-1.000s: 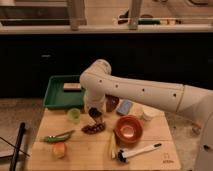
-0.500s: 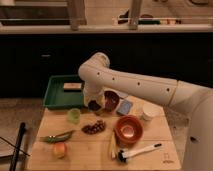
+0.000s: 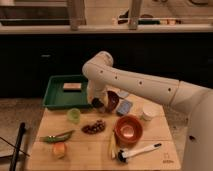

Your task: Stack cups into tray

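Note:
A green tray [image 3: 56, 98] sits at the table's back left with a small tan block [image 3: 72, 86] in it. A small green cup [image 3: 74, 115] stands on the table just in front of the tray. A dark red cup [image 3: 112, 100] lies tilted near the table's middle. A white cup [image 3: 148, 113] stands at the right. My gripper [image 3: 98, 102] hangs at the end of the white arm, just left of the dark red cup and right of the tray.
An orange bowl [image 3: 128, 130] sits front right. A bunch of dark grapes [image 3: 93, 127], a green pepper [image 3: 56, 136], an orange fruit [image 3: 59, 149], a banana [image 3: 112, 145], a white brush [image 3: 138, 151] and a blue sponge [image 3: 124, 107] lie on the wooden table [image 3: 90, 155].
The arm has moved only a little at the same height, keeping the gripper near the tray's right edge. The dark red cup seems to have stayed in about the same place.

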`<state>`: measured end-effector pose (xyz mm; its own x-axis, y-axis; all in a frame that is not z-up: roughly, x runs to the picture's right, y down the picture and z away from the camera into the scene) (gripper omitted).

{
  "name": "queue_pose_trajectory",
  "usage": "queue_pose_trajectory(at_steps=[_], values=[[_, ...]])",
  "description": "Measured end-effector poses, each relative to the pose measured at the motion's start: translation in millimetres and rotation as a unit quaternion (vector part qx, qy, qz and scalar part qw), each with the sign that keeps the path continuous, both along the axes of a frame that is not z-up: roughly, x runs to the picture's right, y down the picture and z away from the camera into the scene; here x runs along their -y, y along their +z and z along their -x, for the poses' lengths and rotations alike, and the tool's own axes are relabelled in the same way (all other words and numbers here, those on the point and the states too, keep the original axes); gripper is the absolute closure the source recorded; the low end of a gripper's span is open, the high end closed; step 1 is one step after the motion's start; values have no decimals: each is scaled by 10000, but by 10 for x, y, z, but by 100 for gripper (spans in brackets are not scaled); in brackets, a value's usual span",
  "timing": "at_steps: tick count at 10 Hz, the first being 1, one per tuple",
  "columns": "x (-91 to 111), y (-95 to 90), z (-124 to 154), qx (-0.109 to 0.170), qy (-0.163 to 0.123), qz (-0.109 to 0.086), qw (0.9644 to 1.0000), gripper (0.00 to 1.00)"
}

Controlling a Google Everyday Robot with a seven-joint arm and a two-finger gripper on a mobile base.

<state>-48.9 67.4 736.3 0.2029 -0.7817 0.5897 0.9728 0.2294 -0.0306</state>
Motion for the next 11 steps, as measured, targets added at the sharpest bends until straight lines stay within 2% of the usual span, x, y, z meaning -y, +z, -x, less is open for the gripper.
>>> queue_pose_trajectory(at_steps=[3,6,9,11], values=[[41,-3,306,186,-160,-12,9997,94],[138,-16,486,245,-262,-54,9993,94],[225,-73,660,300,-356,-115,9989,94],[255,-148,916,435,-469,-151,9978,94]])
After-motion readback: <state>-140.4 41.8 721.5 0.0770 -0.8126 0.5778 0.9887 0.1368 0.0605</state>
